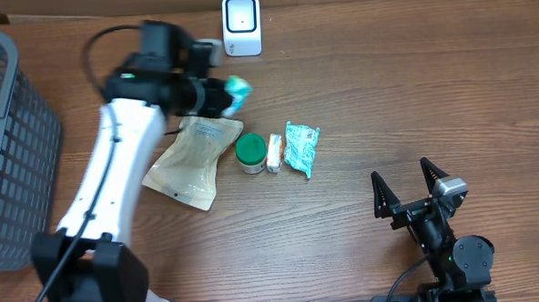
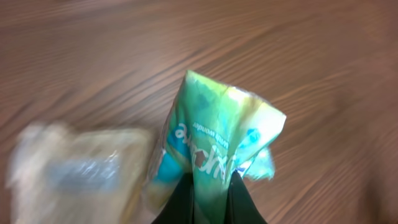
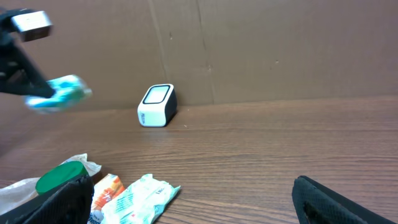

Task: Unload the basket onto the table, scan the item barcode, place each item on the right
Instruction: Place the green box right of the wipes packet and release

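Observation:
My left gripper [image 1: 232, 96] is shut on a small green and teal packet [image 1: 238, 87], held up off the table. In the left wrist view the packet [image 2: 214, 134] sticks out from between my black fingers [image 2: 180, 202], crumpled, with printed text facing the camera. No barcode is readable on it. The white scanner [image 1: 241, 25] stands at the table's back edge, just beyond and slightly right of the packet. The right wrist view shows the packet [image 3: 60, 93] hanging left of the scanner [image 3: 157, 104]. My right gripper [image 1: 406, 187] rests open at the front right, holding nothing.
A tan pouch [image 1: 193, 160], a green-lidded jar [image 1: 250, 152], an orange packet [image 1: 274, 153] and a teal-white packet [image 1: 300, 148] lie mid-table. A grey basket [image 1: 9, 135] stands at the left edge. A cardboard wall [image 3: 261, 50] closes the back.

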Available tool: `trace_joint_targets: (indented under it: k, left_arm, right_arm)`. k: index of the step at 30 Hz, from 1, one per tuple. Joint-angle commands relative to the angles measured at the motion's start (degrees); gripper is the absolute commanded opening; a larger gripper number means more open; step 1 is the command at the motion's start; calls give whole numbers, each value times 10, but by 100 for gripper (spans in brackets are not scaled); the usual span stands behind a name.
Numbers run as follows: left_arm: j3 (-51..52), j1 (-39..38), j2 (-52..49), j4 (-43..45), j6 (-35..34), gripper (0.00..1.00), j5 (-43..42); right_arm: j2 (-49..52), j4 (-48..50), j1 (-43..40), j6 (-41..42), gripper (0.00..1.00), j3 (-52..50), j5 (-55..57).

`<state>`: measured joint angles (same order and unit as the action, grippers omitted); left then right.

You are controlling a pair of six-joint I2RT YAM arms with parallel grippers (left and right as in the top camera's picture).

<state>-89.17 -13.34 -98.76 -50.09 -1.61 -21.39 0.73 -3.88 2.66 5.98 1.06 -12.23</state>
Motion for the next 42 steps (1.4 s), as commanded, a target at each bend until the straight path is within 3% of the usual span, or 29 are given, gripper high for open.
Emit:
trace_joint_targets:
  k: [1, 6, 14, 19, 20, 21, 24, 29, 35, 42]
  left_arm:
    - [0, -80, -16, 44, -23, 4, 29]
    - [0, -169, -58, 99, -38, 4, 98]
    - [0, -252, -149, 149, -164, 4, 98]
    - [0, -275, -171, 163, -177, 9, 95]
    - [0, -277, -171, 165, -177, 15, 95]
    - [0, -278, -171, 168, -177, 30, 95]
    - [-3, -276, -170, 170, -176, 100, 97]
    - [-49, -233, -150, 98, -169, 100, 99]
    - [-184, -132, -96, -27, -132, 100, 97]
    - [-330, 17, -22, -175, -27, 100, 98]
  right_arm:
    - [-5, 4, -1, 0, 100, -6, -1]
    - [-5, 4, -1, 0, 100, -6, -1]
    - [-5, 4, -1, 0, 100, -6, -1]
    - [-5, 4, -1, 0, 100, -6, -1]
    - [-5, 4, -1, 0, 100, -6, -1]
    - [-5, 4, -1, -1, 100, -6, -1]
    - [-5, 4, -1, 0, 100, -6, -1]
    - [-5, 4, -1, 0, 100, -6, -1]
    - [-5, 4, -1, 0, 100, -6, -1]
    - [-5, 4, -1, -1, 100, -6, -1]
